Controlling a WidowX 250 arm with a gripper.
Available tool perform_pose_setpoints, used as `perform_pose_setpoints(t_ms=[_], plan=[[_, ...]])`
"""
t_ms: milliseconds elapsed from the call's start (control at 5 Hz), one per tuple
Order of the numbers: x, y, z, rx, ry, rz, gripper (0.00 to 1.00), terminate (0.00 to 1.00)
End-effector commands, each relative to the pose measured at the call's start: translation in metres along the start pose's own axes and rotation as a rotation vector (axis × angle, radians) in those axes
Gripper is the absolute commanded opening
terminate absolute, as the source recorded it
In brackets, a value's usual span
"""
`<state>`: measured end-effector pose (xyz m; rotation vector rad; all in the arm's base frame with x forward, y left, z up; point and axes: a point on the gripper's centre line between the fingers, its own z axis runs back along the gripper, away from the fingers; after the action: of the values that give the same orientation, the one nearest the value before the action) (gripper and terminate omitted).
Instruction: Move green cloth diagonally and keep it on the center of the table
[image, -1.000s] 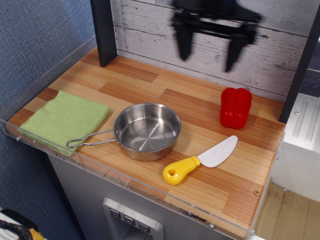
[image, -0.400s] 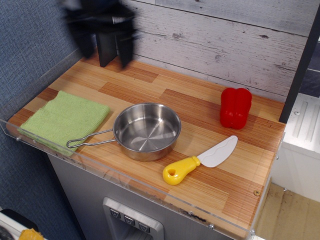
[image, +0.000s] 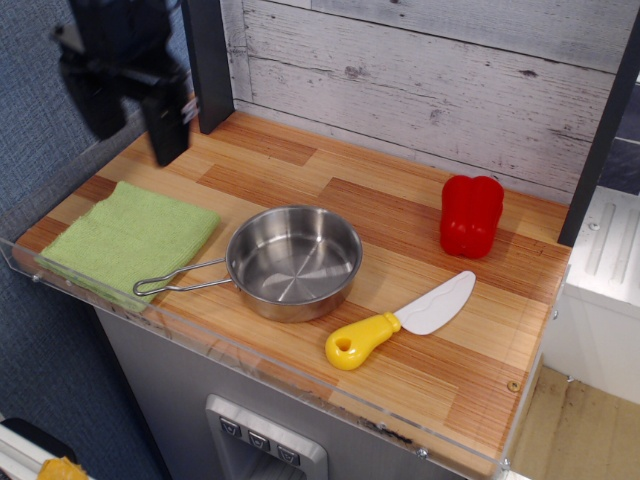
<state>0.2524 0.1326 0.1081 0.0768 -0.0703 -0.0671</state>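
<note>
Cloth (image: 130, 238) lies flat at the table's (image: 430, 330) near-left corner, edge against the acrylic rim, touching nothing but the pan's (image: 293, 262) handle tip, maybe. Gripper (image: 135, 125) hovers above and behind it, fingers spread, blurred, holding nothing. Approach: drop straight down on the cloth's inner corner, pinch a fold, lift high enough to clear the pan, since a drag would snag the handle.
</note>
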Motion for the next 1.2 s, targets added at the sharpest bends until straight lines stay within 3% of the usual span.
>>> perform_pose_setpoints(t_ms=[0, 400, 600, 1000], plan=[[0.006, 0.004, -0.031, 0.013, 0.067, -0.041, 1.0, 0.0], [-0.01, 0.007, -0.054, 0.01, 0.099, -0.022, 1.0, 0.0], [-0.013, 0.011, -0.055, 0.037, 0.048, 0.026, 1.0, 0.0], [-0.014, 0.012, -0.071, 0.031, -0.015, 0.052, 1.0, 0.0]])
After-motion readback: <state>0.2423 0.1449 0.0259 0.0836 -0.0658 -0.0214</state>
